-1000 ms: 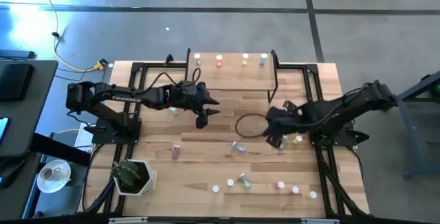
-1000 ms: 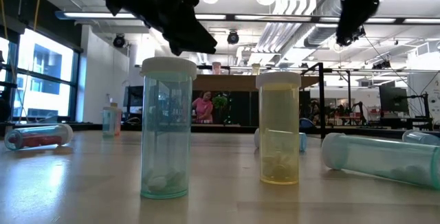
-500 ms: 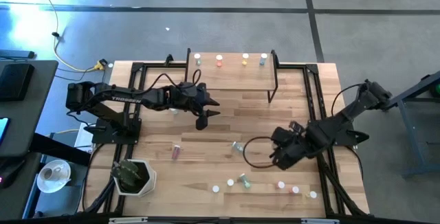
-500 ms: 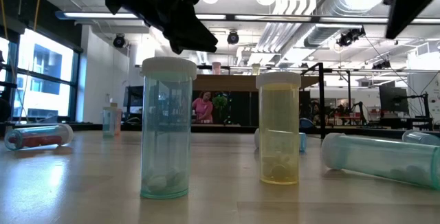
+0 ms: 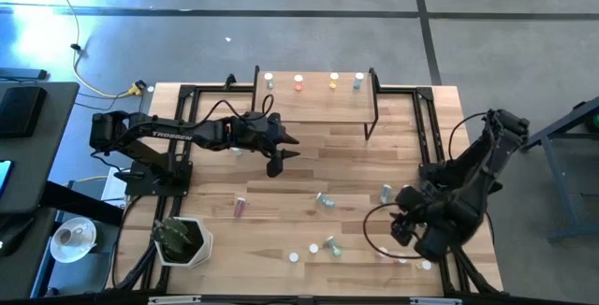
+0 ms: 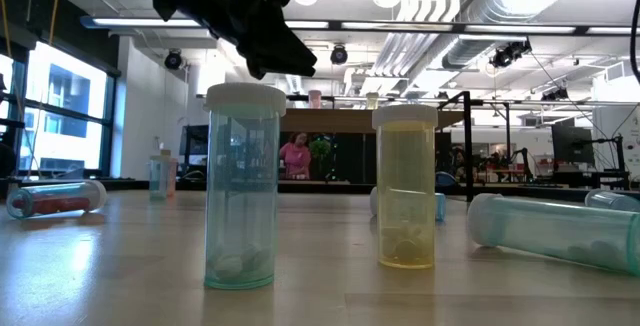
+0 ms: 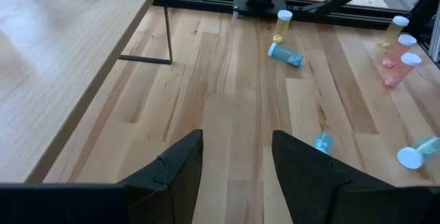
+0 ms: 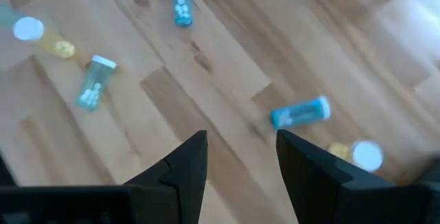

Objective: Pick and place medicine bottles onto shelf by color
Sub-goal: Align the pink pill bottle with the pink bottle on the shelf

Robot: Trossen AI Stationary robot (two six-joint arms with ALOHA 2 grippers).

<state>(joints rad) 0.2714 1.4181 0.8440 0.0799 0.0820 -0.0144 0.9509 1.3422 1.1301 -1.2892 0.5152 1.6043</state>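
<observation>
Right gripper (image 5: 404, 233) hangs over the table's near-right bottles, jaws spread, empty. Left gripper (image 5: 275, 162) waits before the shelf (image 5: 318, 99), jaws apart, empty.

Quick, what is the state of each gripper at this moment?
Left gripper: open, holding nothing, above the table near the shelf.
Right gripper: open, holding nothing, above scattered medicine bottles.

We see our right gripper (image 8: 236, 157) parted above wooden boards; a blue bottle (image 8: 300, 113) lies at two o'clock, another (image 8: 181, 0) at twelve.
</observation>
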